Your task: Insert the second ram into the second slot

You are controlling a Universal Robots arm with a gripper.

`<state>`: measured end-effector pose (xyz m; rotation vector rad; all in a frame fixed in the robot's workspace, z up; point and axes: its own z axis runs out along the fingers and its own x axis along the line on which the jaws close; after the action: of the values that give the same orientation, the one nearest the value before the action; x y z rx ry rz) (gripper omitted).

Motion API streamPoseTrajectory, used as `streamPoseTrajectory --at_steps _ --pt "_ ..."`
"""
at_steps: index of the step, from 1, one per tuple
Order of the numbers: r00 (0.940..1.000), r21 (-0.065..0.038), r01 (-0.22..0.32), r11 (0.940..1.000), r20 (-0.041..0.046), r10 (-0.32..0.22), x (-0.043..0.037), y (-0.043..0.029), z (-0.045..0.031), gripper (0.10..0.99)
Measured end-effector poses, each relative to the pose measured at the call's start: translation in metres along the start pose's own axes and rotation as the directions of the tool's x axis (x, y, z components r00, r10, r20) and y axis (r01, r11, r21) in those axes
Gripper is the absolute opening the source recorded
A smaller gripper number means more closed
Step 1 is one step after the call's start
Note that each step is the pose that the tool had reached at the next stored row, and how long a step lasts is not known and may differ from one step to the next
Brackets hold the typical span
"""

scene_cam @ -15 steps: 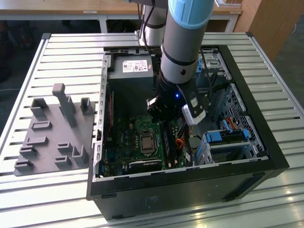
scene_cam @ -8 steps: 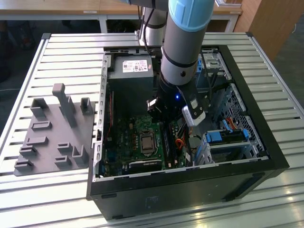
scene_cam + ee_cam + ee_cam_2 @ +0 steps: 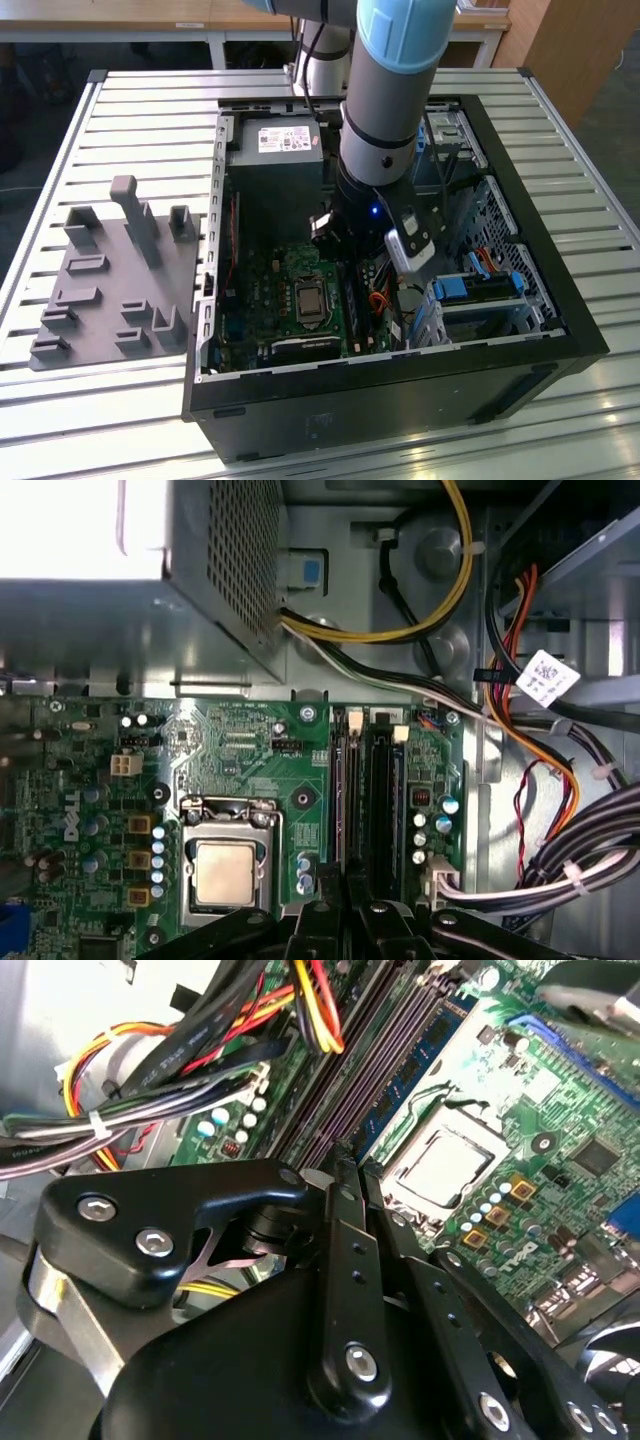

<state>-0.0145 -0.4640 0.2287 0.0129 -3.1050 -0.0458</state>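
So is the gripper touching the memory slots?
Cannot tell. In the second wrist view the gripper ends over the memory slots, but its tip hides any contact or gap.

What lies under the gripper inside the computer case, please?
The green motherboard, with its memory slots at the gripper tip and the processor socket beside them. The gripper's body covers the slots' near end.

Grey arm [image 3: 378, 120] wearing a light blue joint cap, small blue light glowing at its wrist, black gripper [image 3: 352, 1175] showing silver screws.
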Motion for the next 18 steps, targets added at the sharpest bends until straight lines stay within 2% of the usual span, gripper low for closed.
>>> streamPoseTrajectory --at_steps 6,18 --pt "1.0000 0.000 0.000 1.0000 -0.0010 0.000 -0.0030 -0.0004 0.0010 0.137" --pt "1.0000 0.000 0.000 1.0000 -0.0022 0.000 -0.0041 -0.0004 0.0098 0.137"
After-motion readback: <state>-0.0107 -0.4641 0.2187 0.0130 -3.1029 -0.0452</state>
